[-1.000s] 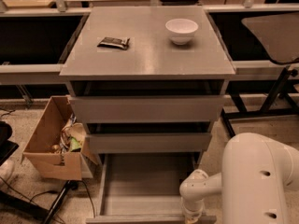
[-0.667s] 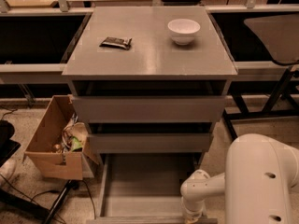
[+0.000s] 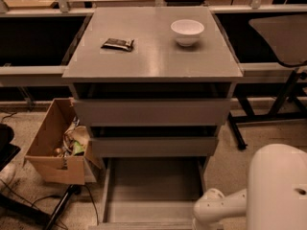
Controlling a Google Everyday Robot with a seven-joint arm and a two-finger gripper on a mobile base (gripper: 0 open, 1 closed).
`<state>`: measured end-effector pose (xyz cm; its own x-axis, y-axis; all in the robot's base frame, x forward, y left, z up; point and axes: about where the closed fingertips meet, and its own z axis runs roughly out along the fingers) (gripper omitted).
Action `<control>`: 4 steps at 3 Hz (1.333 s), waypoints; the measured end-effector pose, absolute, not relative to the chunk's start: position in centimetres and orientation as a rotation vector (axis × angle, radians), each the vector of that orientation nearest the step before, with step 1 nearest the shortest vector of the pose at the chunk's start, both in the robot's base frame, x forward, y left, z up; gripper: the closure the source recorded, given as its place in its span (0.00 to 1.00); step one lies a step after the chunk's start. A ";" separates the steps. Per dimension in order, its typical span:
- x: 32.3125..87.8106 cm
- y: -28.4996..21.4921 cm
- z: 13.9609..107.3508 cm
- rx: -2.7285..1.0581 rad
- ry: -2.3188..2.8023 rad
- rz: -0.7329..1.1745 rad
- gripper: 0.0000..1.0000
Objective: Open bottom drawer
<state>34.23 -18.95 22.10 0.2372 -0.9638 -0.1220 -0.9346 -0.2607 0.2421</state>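
Observation:
The grey cabinet has three drawer fronts. The bottom drawer (image 3: pixel 152 188) stands pulled far out toward me, its shallow grey tray open and empty, its front panel at the lower edge of the view. The middle drawer (image 3: pixel 153 146) and top drawer (image 3: pixel 152 111) stick out slightly. My white arm (image 3: pixel 276 190) comes in from the lower right, and its wrist joint (image 3: pixel 211 209) sits by the drawer's front right corner. My gripper is below the frame edge, out of view.
A white bowl (image 3: pixel 187 31) and a dark snack packet (image 3: pixel 117 44) lie on the cabinet top. An open cardboard box (image 3: pixel 50 155) with clutter stands on the floor to the left. Dark table legs (image 3: pixel 240 128) stand to the right.
My arm's wrist joint has moved a little toward me and to the right. The bottom drawer stays pulled out as before.

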 end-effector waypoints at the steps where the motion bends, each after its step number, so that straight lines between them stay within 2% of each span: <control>1: 30.6 -19.3 22.0 2.366 -1.774 -0.431 0.81; 2: 31.6 -19.0 23.6 2.359 -1.801 -0.364 0.58; 4: 30.2 -19.0 34.9 2.171 -1.941 -0.146 0.11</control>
